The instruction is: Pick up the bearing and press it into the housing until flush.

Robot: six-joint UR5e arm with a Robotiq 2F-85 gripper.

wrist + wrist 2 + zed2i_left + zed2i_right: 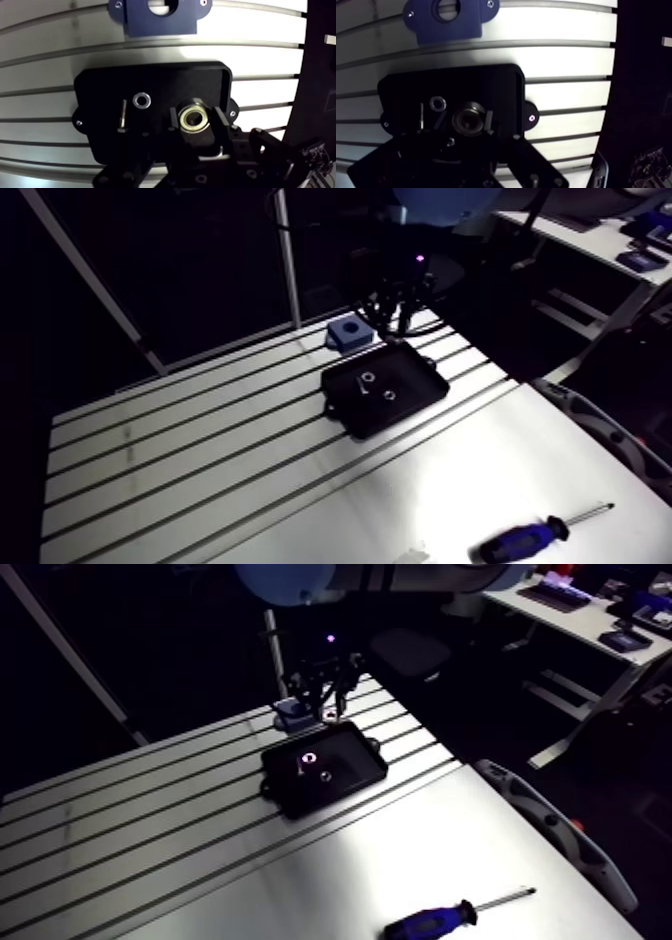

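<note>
Surface: slotted aluminium tabletop (200,458), matte silver with long parallel grooves. A plain, ungrooved strip runs along the near edge. Room behind is dim.

Tray (100,85): black, shallow and rectangular, with rounded corners and small mounting lugs at the sides. It lies flat across the grooves.

Tray contents: 1 flat metal washer (141,100) and, just beside it, 1 short bolt (122,116), plus 1 small nut. All rest on the tray floor.

Housing (160,22): blue block with a round bore through the middle and small screws in its corner lugs. It stands on the tabletop just beyond the tray, apart from it.

Bearing (192,119): ring-shaped, with a pale metallic inner race. It sits over the tray, beside the washer and well short of the housing.

Gripper (195,122): its 2 black fingers (220,127) press against opposite sides of the bearing, holding it. Cannot tell whether the bearing clears the tray floor.

Screwdriver (520,538): blue and black handle, slim steel shaft. It lies on the plain strip, well apart from the tray.
</note>
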